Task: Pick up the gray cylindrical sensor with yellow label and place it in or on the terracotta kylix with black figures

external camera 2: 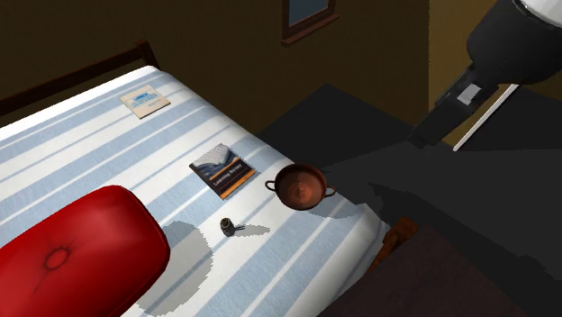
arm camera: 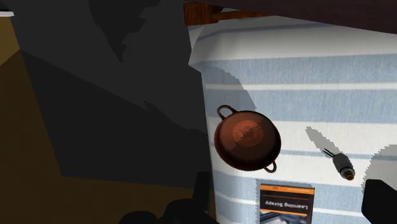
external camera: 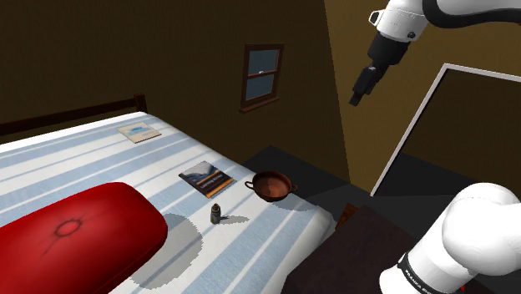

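Bedroom lot, listed nearest first.

1. Arm (external camera: 467,242): white, at the shoulder view's lower right.
2. Red cushion (external camera: 75,230): large, on the near end of the bed (external camera: 275,234), casting a shadow towards item 3.
3. Sensor (external camera: 215,214): small grey cylinder with a yellow end, on the striped cover just beyond the cushion's shadow. Nothing grips it.
4. Kylix (external camera: 271,187): terracotta bowl with two dark handles, near the bed's edge. It sits apart from the sensor, with bare cover between them.
5. Book (external camera: 205,179): dark cover, flat, just beside the kylix.
6. Pincer (external camera: 357,96): black, high over the dark floor (external camera: 334,179) past the bed's edge, well apart from the sensor. Its fingers (arm camera: 380,198) are spread, with nothing between them.
7. Pale booklet (external camera: 139,131): flat, far up the bed.
8. Headboard (external camera: 75,117): dark wood.
9. Room: brown walls, a wood-framed window (external camera: 261,77), a white door frame (external camera: 417,125).
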